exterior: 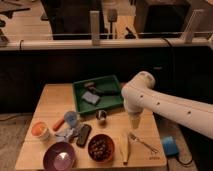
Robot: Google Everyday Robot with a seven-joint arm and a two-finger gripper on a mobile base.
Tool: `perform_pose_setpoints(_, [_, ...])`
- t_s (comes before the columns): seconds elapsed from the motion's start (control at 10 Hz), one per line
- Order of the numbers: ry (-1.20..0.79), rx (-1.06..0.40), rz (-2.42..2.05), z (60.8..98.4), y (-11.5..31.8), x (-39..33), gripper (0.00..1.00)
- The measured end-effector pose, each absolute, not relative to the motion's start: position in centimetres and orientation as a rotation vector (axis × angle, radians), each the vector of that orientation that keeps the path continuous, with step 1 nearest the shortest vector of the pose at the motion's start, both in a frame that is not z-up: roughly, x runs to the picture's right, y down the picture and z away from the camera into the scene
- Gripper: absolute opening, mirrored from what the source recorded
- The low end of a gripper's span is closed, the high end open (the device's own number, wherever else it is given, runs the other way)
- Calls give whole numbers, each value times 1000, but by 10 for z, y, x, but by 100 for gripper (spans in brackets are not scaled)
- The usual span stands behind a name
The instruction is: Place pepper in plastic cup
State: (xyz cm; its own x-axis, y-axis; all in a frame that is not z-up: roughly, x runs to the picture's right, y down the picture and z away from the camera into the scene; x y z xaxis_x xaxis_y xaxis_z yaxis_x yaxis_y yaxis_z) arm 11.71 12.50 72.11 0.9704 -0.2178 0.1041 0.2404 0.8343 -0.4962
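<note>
Over the table's right side, gripper (135, 123): it is hanging tip-down from the white arm (165, 102), jaws standing wide and carrying nothing, well apart from the pepper.
Pepper (59, 123): it is lying flat on the left side of the table (50, 97), just beside the blue cup (71, 118) and near the orange cup (40, 130).
Step in hand: you are looking at the approach, by my judgement; the pick is not yet begun.
Next move: you are needing to carry the gripper leftward across the table, lower it over the pepper, and set the jaws across its short width before closing.
Cup to fill: you are probably aiming for the blue cup; whether it or the orange one is the plastic one, the view is not settling.
Standing in the way: the shiny round thing (101, 116) and the black flat thing (83, 134) are lying between gripper and pepper. The blue cup is crowding the pepper's right end, so a finger is risking a knock against it.
Also around: the green tray (109, 102) is holding small things at the back. The purple bowl (60, 156) and brown bowl (101, 147) are sitting at the front edge. The fork (142, 143) and pale strip (125, 149) are lying below the gripper. The blue block (170, 146) is sitting at the far right.
</note>
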Motion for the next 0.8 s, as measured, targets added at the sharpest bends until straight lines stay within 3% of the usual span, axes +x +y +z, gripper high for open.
perform_pose_setpoints(0.8, [-89, -477, -312, 725, 124, 75, 80])
